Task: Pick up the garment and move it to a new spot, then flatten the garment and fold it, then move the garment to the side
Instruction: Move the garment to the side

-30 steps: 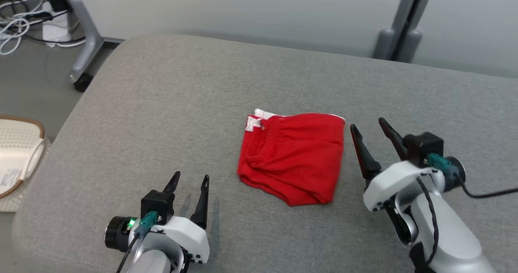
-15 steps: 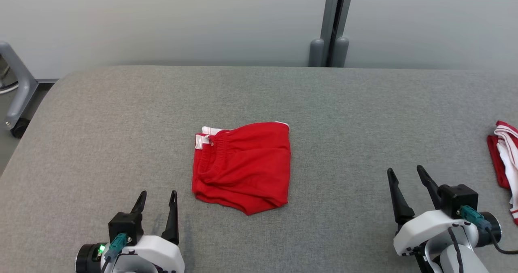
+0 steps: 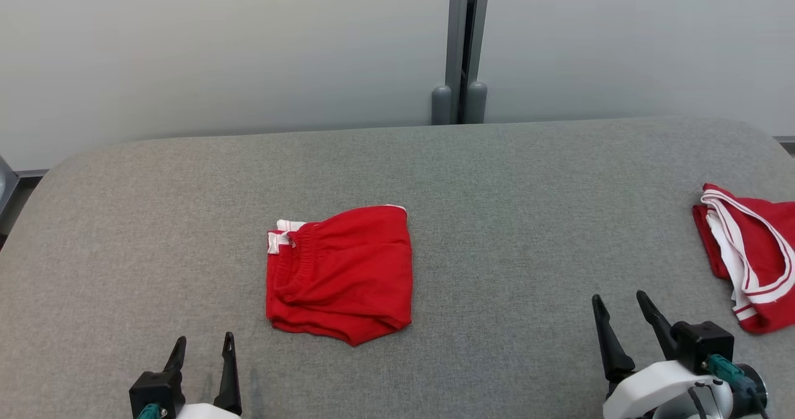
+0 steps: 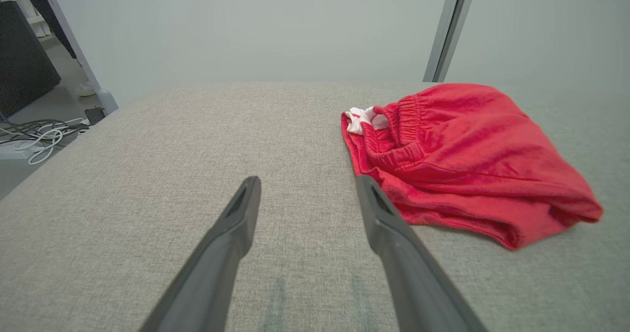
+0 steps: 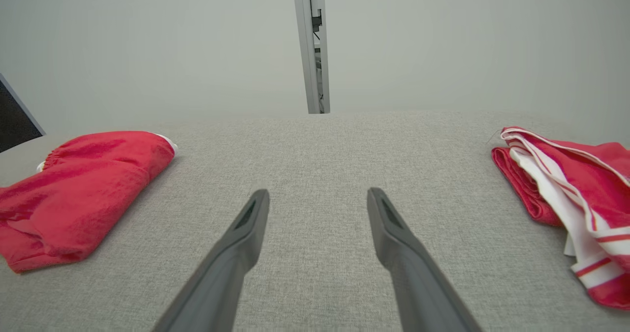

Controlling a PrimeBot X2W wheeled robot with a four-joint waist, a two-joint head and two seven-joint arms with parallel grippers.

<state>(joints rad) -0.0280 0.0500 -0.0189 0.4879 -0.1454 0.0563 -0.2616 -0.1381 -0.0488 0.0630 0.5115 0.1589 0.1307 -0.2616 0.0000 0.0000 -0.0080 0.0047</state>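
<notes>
Folded red garment point(image 3: 340, 274): lies flat left of centre on the grey surface point(image 3: 497, 177), waistband to the left. It looks folded but not yet set aside.
Striped garment point(image 3: 748, 261): bunched at the surface's right edge, red with white bands; probably not the next one to pick up.
Left claw point(image 3: 204, 338): released and empty, low at the front edge, near the folded piece.
Right claw point(image 3: 618, 296): released and empty, between the two garments, nearer the striped one.
Containers: neither garment sits in anything. Both rest straight on the surface.
</notes>
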